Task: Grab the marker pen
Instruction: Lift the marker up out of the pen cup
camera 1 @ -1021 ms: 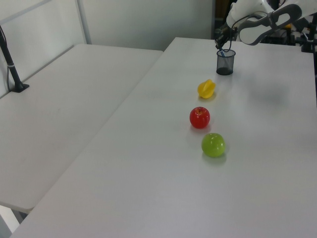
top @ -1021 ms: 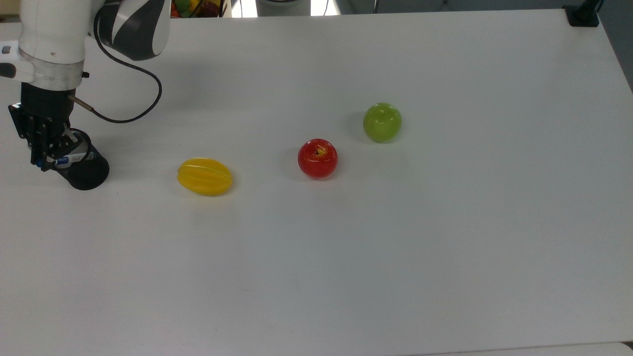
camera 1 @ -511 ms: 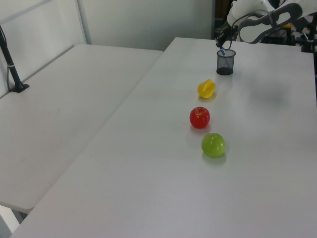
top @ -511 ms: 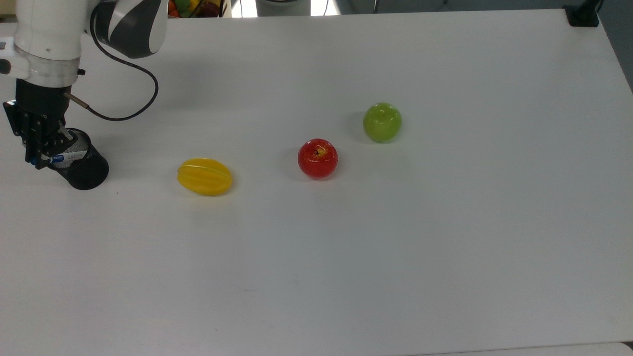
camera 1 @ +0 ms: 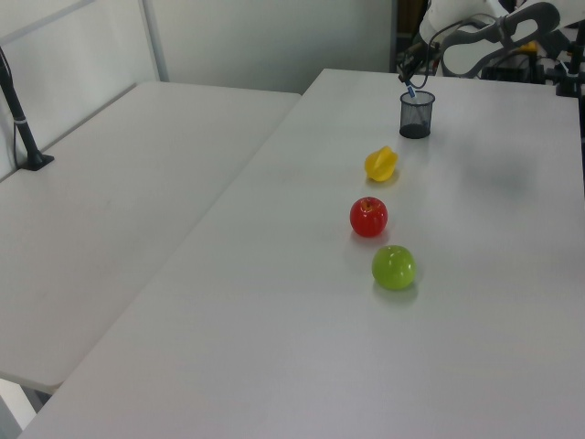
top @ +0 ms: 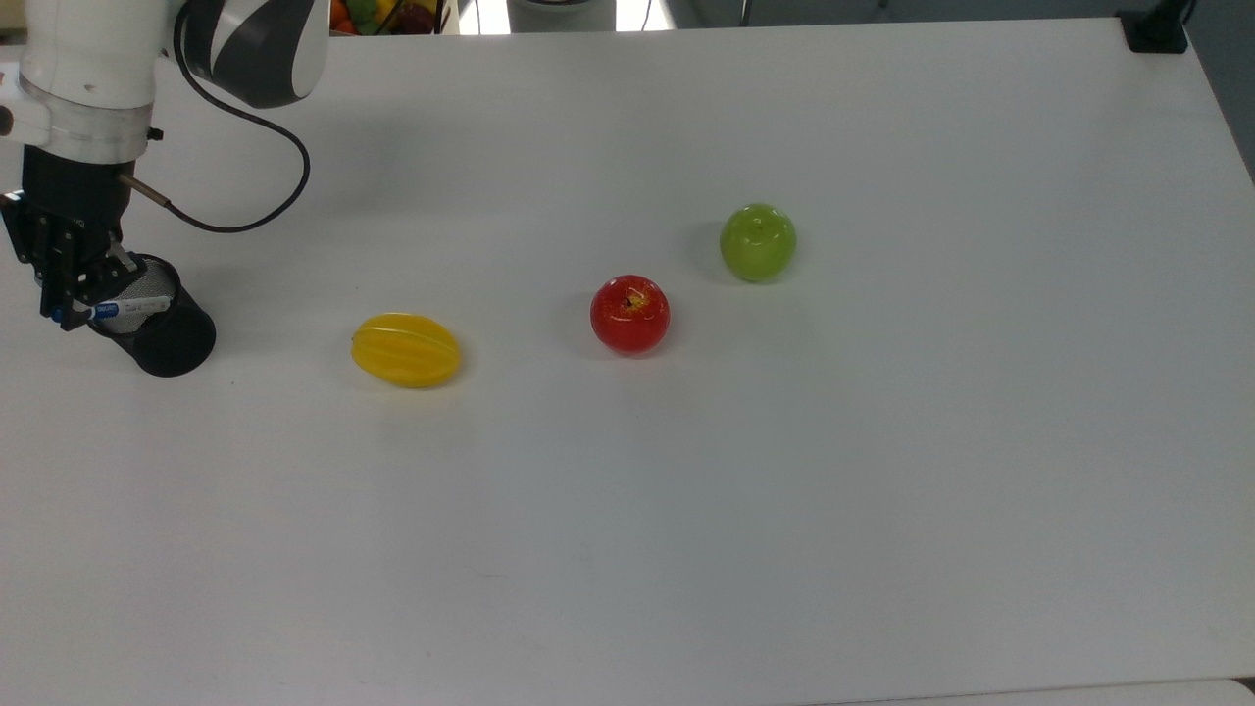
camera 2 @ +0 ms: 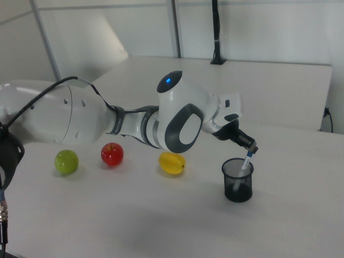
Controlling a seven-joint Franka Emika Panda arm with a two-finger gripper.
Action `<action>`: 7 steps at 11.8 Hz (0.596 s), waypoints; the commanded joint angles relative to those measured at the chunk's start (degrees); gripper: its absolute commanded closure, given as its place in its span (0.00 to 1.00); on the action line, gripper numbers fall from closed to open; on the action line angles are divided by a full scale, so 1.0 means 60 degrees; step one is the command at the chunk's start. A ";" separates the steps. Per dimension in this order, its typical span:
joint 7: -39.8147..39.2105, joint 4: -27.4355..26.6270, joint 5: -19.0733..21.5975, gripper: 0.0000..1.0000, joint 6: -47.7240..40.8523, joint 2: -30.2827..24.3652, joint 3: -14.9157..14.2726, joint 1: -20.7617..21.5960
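The marker pen, white with blue print and a blue cap, leans half out of a black mesh cup at the top view's far left. My gripper is shut on the pen's upper, capped end. In the right view the marker pen slants up out of the cup, its lower part still inside, with the gripper holding its top. In the left view the gripper hangs just above the cup at the table's far end.
A yellow star fruit, a red apple and a green apple lie in a slanting row to the top view's right of the cup. The arm's black cable loops above the table behind the cup. A black post base stands at the far right corner.
The gripper has risen and drifted toward the top view's left, drawing the marker pen further out of the cup. The fruits have stayed put.
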 commanded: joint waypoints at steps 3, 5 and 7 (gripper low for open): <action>0.0081 -0.0158 0.0124 0.90 0.0019 -0.0619 -0.0022 -0.0074; 0.0110 -0.0040 0.0255 0.90 0.0019 -0.0648 -0.0007 -0.0074; 0.0110 -0.0040 0.0751 0.90 0.0019 -0.0867 -0.0022 -0.0045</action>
